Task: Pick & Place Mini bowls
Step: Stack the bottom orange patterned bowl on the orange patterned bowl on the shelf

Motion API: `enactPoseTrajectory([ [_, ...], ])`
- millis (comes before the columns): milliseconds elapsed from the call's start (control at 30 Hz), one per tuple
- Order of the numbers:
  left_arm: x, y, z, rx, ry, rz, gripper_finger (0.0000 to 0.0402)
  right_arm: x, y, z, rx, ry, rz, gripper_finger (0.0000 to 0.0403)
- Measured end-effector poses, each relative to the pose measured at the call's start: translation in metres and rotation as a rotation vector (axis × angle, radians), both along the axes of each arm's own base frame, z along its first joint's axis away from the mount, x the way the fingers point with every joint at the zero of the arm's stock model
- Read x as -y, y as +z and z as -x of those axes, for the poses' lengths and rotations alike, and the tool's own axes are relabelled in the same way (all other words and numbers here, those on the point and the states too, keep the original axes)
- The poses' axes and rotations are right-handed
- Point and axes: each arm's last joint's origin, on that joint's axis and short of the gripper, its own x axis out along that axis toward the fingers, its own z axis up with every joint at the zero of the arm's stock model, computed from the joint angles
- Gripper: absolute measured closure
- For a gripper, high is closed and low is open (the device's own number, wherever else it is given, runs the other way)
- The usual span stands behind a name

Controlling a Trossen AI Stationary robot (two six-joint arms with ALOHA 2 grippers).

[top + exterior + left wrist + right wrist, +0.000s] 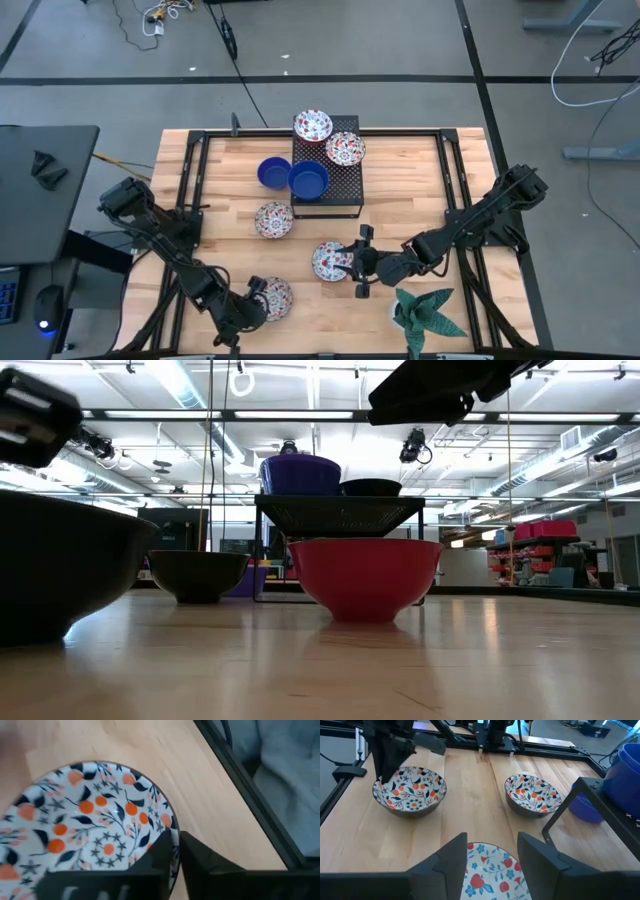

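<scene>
Your left gripper (262,300) has its jaws pinched on the rim of a floral bowl (275,296) near the desk's front edge. Your right gripper (362,262) hovers, jaws spread, beside another bowl (330,261). Next, lift the gripped bowl cleanly, probably toward the rack (345,180).

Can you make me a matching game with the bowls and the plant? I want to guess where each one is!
Things:
1. two blue bowls
2. potted green plant
3. floral bowl in the left gripper
4. floral bowl at the right gripper

Places:
A. near table edge, clamped at the rim
B. between open fingers, not gripped
C. side by side at the black rack
D. table corner beside the right arm

Pairs: 1-C, 2-D, 3-A, 4-B
</scene>
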Motion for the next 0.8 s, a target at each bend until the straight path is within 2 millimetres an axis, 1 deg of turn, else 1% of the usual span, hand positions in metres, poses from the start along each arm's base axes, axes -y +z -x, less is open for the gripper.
enactPoseTrajectory([
  [67,0.002,0.005,-0.003,0.025,0.009,-0.001,0.0387,0.000,0.000,0.000,0.005,0.000,-0.003,0.0227],
  [200,0.003,0.014,-0.007,0.049,0.003,-0.053,0.0384,-0.001,0.005,-0.002,0.054,0.003,-0.030,0.0227],
  [267,0.002,0.023,-0.011,0.048,0.002,-0.085,0.0390,-0.002,0.009,-0.005,0.081,0.043,-0.042,0.0227],
  [433,-0.012,0.052,-0.024,0.006,0.072,-0.180,0.0393,0.001,0.017,-0.014,0.134,0.250,-0.113,0.0227],
  [533,-0.018,0.067,-0.033,0.007,0.086,-0.214,0.0394,0.006,0.020,-0.017,0.149,0.288,-0.137,0.0227],
  [633,-0.024,0.075,-0.040,0.018,0.076,-0.248,0.0394,0.011,0.019,-0.020,0.144,0.307,-0.141,0.0227],
  [700,-0.027,0.081,-0.046,0.057,0.071,-0.280,0.0394,0.015,0.020,-0.022,0.138,0.336,-0.154,0.0227],
  [800,-0.034,0.091,-0.056,0.104,0.064,-0.331,0.0394,0.019,0.029,-0.029,0.126,0.398,-0.175,0.0227],
])
